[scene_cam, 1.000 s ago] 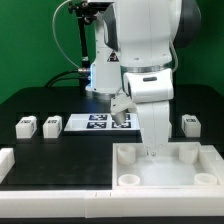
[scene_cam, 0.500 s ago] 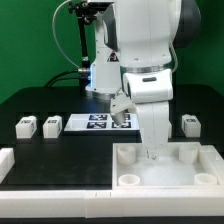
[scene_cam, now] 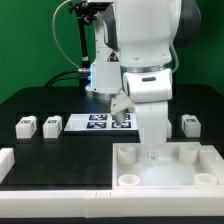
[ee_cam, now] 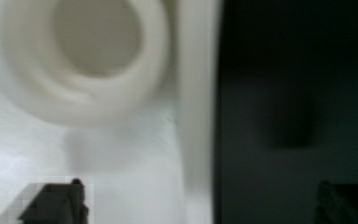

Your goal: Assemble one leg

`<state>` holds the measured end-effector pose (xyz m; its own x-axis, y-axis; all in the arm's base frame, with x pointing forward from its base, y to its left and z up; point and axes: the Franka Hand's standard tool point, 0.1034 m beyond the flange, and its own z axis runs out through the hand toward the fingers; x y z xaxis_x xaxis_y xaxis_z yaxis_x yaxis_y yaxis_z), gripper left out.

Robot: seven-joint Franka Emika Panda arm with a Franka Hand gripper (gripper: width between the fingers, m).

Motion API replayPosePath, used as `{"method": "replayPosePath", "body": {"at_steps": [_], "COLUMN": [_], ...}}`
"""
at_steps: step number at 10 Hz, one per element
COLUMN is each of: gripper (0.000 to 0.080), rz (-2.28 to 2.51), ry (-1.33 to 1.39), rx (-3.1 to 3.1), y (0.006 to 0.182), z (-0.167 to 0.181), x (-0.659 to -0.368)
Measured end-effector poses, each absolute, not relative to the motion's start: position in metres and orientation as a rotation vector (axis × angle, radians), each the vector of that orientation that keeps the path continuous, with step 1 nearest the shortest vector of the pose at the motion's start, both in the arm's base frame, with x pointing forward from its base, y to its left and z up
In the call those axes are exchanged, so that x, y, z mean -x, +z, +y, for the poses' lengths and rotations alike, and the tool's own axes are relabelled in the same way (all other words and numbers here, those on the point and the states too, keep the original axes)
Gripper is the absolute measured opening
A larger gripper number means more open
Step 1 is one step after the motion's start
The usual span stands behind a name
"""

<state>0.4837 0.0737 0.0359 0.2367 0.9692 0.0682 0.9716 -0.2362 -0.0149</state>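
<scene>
The only print in sight is a warning triangle on the arm's base and the black-and-white square tags. Several sit in two rows on the marker board (scene_cam: 92,122), which lies flat on the black tabletop (scene_cam: 60,150) behind the arm. One more tag is on the face of each small white leg, and all of them are too small to read as anything more than patterns.

Four legs show in the exterior view, one mostly hidden behind the tool. The outer leg (scene_cam: 25,126) and the inner leg (scene_cam: 50,125) stand side by side, a little apart, on the exterior view's left of the marker board. The third leg (scene_cam: 190,124) stands on the exterior view's right, just behind the far rim of the white tray (scene_cam: 121,152).

The tool (scene_cam: 152,151) hangs straight down from the white arm over the tray's back part, between its corner sockets. It is well apart from the three legs in plain view, and the mostly hidden leg is the nearest to it.

The wrist view is blurred. The tool (ee_cam: 201,203) stands wide open, with one dark fingertip (ee_cam: 51,203) over the white tray floor (ee_cam: 34,140) and the other over the dark tabletop (ee_cam: 300,100). The tray's wall runs between them, and nothing is gripped. A round socket (ee_cam: 91,45) lies ahead of the fingers.
</scene>
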Motion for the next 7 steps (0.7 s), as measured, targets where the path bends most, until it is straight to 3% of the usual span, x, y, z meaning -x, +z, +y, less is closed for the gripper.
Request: {"method": "replayPosePath", "body": {"at_steps": [2, 3, 5, 7], "gripper": [0.0649, 0.0649, 0.0649, 0.0649], "rz": [-1.443, -1.213, -0.756, -0.526], "ry": [-0.050, -0.045, -0.046, -0.059], "rx": [2.718, 2.830, 2.969, 3.007], "y": [0.049, 0.066, 0.066, 0.067], "z": [0.102, 0.114, 0.147, 0.151], "x": [-0.464, -0.465, -0.444, -0.446]}}
